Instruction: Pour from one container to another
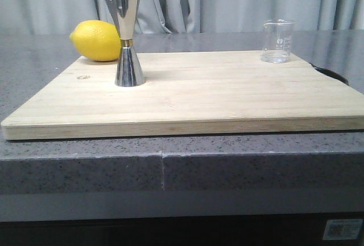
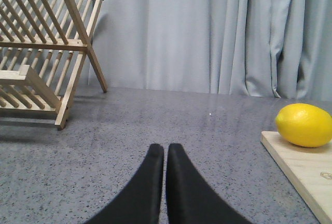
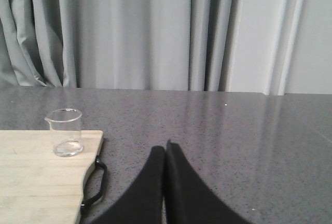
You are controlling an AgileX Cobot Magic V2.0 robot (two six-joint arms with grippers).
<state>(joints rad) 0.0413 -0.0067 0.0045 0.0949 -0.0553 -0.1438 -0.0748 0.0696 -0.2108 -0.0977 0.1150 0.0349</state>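
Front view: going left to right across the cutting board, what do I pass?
lemon → steel jigger → glass beaker → black handle at the board's right edge.

Jigger on board left, lemon behind; beaker far right.

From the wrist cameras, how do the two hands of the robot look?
Only the fingers show. The left hand has two smooth, matte black fingers, broad at the base and curving to narrow rounded tips. The right hand looks the same, with black tapered fingers. No cables, markings or arm links are visible, and the front view shows neither arm.
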